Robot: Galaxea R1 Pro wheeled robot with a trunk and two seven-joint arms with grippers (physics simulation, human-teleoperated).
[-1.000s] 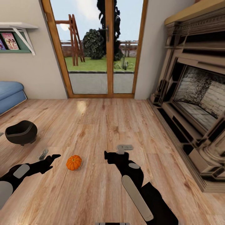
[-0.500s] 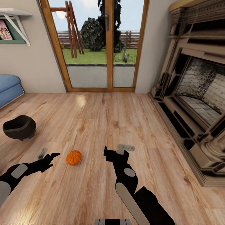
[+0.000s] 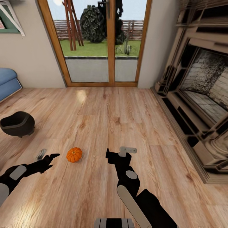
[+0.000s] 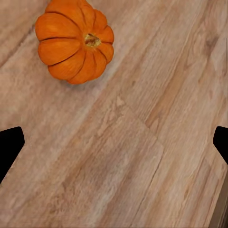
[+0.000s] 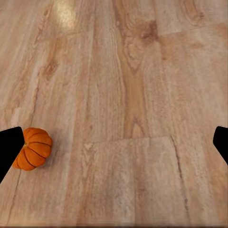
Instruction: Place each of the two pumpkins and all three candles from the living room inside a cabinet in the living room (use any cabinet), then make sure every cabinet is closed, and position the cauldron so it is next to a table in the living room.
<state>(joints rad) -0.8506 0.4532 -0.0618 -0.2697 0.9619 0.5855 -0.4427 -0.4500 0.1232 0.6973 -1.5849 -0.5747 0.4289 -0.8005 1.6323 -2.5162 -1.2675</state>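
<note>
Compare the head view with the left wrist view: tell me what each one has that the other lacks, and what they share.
Head view alone: the black cauldron on the floor, the blue sofa, the glass doors, the fireplace and both arms. Left wrist view alone: the pumpkin's stem and ribs seen close, beyond the open left gripper's fingertips. Shared: the orange pumpkin and the wood floor.

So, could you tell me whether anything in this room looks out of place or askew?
Yes: a pumpkin sits on the bare wooden floor, upright and undamaged, between the left claw and the right claw. A black cauldron also stands on the floor, apparently tilted. Nothing looks spilled or broken.
</note>
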